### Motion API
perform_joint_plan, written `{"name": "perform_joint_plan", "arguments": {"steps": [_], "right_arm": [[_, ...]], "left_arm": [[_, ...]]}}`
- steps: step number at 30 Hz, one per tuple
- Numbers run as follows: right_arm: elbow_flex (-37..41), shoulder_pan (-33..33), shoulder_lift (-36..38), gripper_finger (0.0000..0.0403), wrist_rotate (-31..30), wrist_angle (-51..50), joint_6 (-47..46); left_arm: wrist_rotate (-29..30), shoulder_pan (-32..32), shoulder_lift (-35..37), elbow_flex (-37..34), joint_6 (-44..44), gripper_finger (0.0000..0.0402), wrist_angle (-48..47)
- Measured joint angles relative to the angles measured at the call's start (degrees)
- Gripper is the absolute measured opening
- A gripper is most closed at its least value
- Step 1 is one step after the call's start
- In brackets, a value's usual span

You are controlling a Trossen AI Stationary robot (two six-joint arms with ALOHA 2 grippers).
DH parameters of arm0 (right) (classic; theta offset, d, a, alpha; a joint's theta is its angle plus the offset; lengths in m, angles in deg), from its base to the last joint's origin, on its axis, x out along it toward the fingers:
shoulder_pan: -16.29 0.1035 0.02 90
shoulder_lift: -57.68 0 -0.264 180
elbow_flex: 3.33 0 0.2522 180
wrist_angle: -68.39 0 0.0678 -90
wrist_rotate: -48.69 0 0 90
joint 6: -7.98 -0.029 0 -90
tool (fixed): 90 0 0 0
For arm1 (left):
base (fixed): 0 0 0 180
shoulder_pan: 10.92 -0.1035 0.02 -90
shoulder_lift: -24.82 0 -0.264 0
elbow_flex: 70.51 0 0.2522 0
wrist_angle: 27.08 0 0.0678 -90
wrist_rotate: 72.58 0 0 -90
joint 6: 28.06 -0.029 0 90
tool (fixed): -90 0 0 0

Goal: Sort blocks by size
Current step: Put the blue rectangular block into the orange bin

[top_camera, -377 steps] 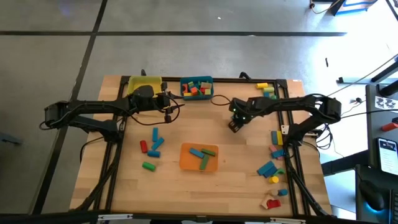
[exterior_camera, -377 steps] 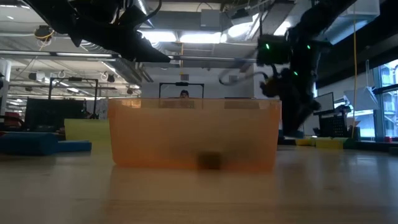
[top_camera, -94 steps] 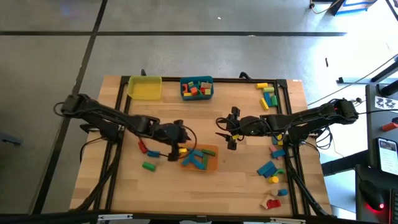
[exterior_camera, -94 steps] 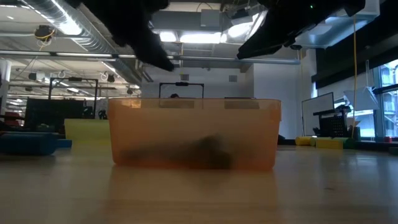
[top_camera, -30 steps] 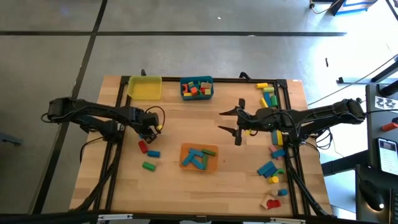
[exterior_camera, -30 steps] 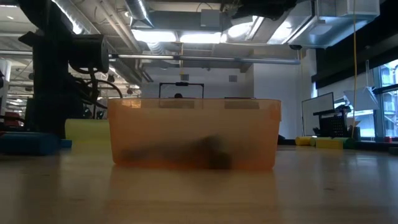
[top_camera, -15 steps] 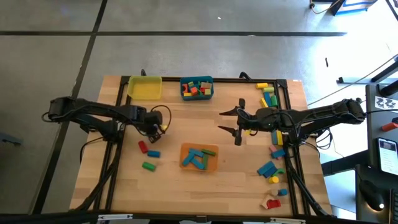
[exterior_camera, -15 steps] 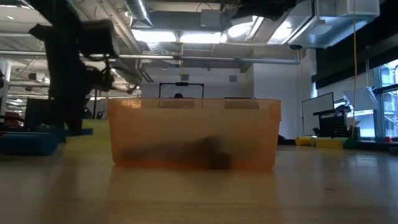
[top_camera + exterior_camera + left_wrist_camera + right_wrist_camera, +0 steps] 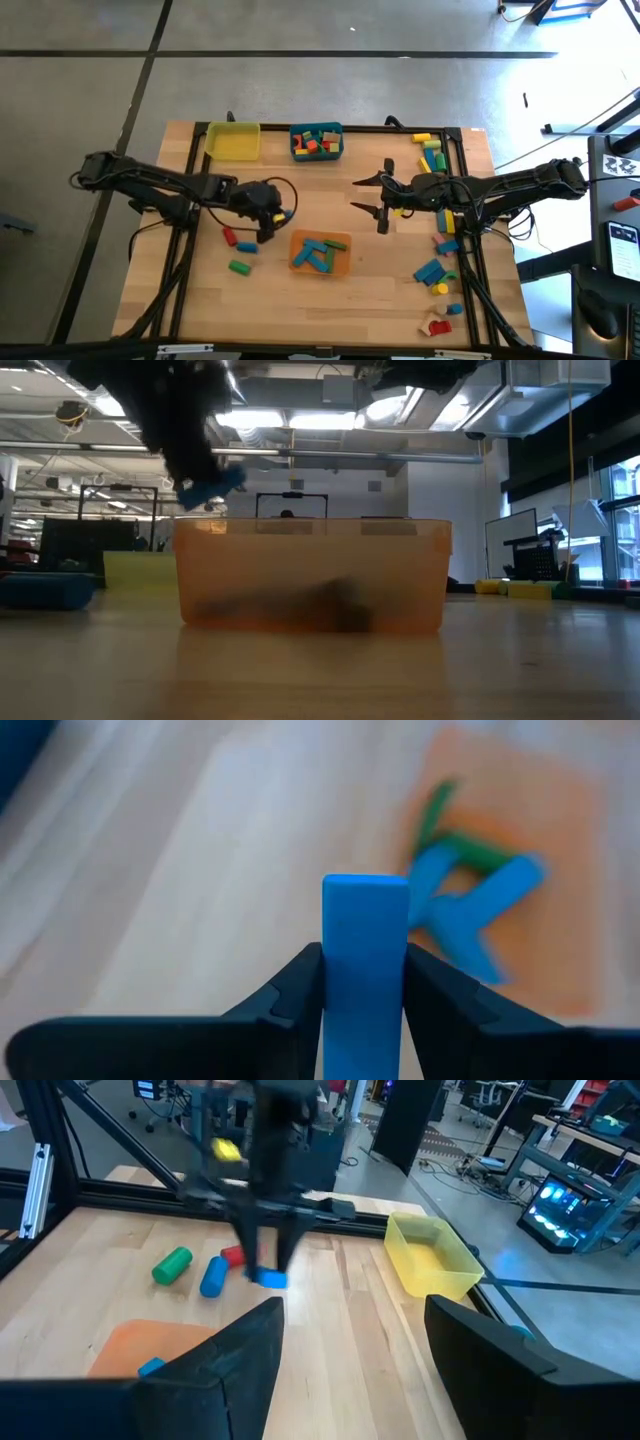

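Flat blue block (image 9: 365,960), plain rectangular end showing, pinched upright in the left pincer (image 9: 362,982), raised off the desk (image 9: 300,300). Ahead and below, orange bin (image 9: 560,840) with blue and green blocks. Right pincer (image 9: 350,1350) spread wide, holding nothing.

The left arm reaches in low from the table's left edge toward the middle, and the left gripper (image 9: 277,218) hangs above the wood with its two dark fingers (image 9: 292,988) pressed flat against the sides of a blue block (image 9: 365,960) that stands up between them. The right arm stretches in from the right edge, nearly level. The right gripper (image 9: 374,196) sits near the table's centre with its fingers (image 9: 478,1342) spread wide and nothing between them.
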Motion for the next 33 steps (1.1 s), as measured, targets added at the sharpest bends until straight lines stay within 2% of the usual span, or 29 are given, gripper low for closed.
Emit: {"name": "perform_joint_plan", "arguments": {"steps": [10,21,33], "right_arm": [[0.00,0.00,-0.02,0.0241,0.66,0.00,0.00],[0.02,0.00,-0.02,0.0241,0.81,-0.02,0.00],[0.02,0.01,-0.02,0.0241,0.79,-0.07,0.00]], "left_arm": [[-0.95,5.89,-0.80,0.06,-5.54,0.0108,14.08],[-0.92,6.90,-10.49,0.07,-11.04,0.0109,24.02],[-0.93,9.00,-19.77,2.63,-17.96,0.0109,26.47]]}}
